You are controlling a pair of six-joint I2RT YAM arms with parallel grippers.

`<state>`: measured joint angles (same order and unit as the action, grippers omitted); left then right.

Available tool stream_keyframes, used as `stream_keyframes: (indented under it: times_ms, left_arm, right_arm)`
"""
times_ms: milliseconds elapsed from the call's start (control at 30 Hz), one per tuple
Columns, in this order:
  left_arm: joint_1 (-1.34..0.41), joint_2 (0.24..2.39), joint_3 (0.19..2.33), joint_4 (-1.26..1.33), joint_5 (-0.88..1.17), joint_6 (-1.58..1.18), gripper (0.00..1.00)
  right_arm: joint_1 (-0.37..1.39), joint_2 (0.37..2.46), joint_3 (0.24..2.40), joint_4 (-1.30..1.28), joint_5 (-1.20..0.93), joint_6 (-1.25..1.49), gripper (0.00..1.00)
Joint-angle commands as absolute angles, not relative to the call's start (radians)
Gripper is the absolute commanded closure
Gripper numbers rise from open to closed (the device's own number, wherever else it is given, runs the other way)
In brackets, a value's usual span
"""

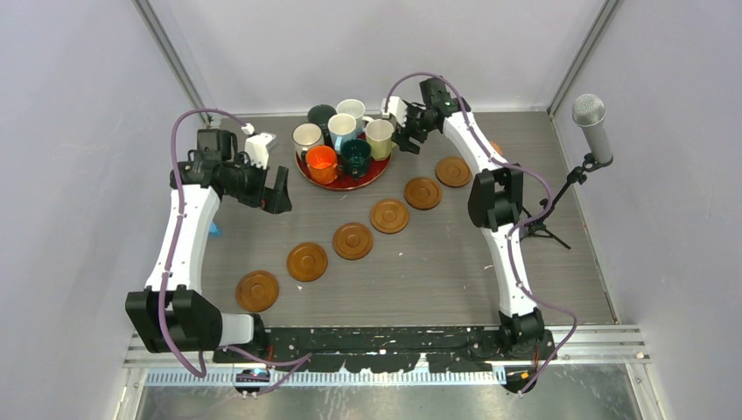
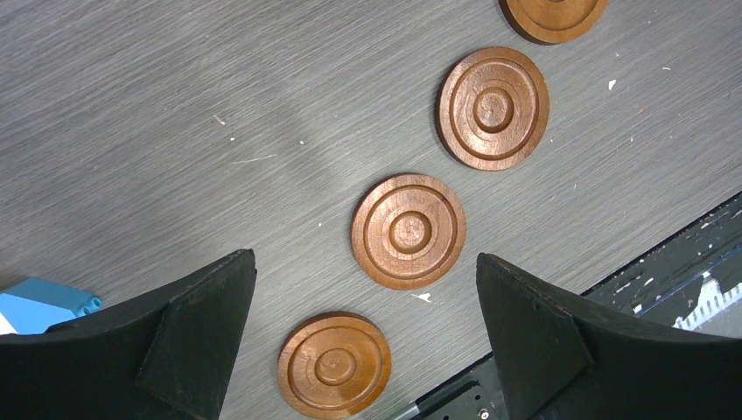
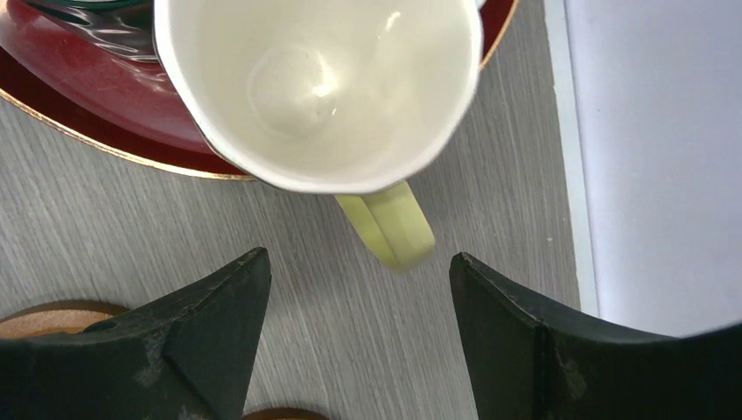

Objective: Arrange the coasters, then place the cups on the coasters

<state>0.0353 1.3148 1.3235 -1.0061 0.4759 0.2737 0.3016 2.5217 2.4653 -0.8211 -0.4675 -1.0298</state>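
Yellow cup (image 3: 324, 87) ahead of right hand (image 3: 359, 258)

We've got two matching arms in shot, the left arm (image 1: 179, 241) and the right arm (image 1: 510, 262): white shells on the links, chunky black joints, a purple cable (image 1: 175, 144) looping along each. Up close, the left gripper (image 2: 364, 256) and the right gripper (image 3: 359, 254) show matte black, wedge-shaped fingers (image 2: 201, 332).

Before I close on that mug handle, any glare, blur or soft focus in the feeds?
Right wrist: the pale yellow mug is a little soft, with one small glare spot on its inside floor; its handle reads clearly. Left wrist: coasters crisp, light even, no glare. Top external: soft even light, faint shadows, the mugs small on the red tray.
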Motion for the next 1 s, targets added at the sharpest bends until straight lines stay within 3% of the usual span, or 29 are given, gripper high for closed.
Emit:
stream_keyframes:
  times_ms: [0, 667, 733, 833, 967]
  left_arm:
    - [0.041, 1.316, 1.363, -0.997, 0.502, 0.291, 0.0]
    - [0.041, 1.28, 1.333, -1.001, 0.508, 0.311, 0.0]
    - [0.041, 1.274, 1.329, -1.0, 0.508, 0.311, 0.0]
    - [0.041, 1.269, 1.327, -0.999, 0.509, 0.312, 0.01]
    - [0.041, 1.266, 1.328, -1.0, 0.511, 0.319, 0.01]
  right_arm:
    - [0.316, 2.532, 2.512, -0.782, -0.509, -1.054, 0.21]
    - [0.354, 2.454, 2.438, -0.855, -0.544, -0.951, 0.46]
    - [0.36, 2.454, 2.439, -0.835, -0.528, -0.916, 0.51]
    - [0.366, 2.454, 2.438, -0.778, -0.472, -0.827, 0.7]
    - [0.366, 2.447, 2.434, -0.74, -0.418, -0.752, 0.82]
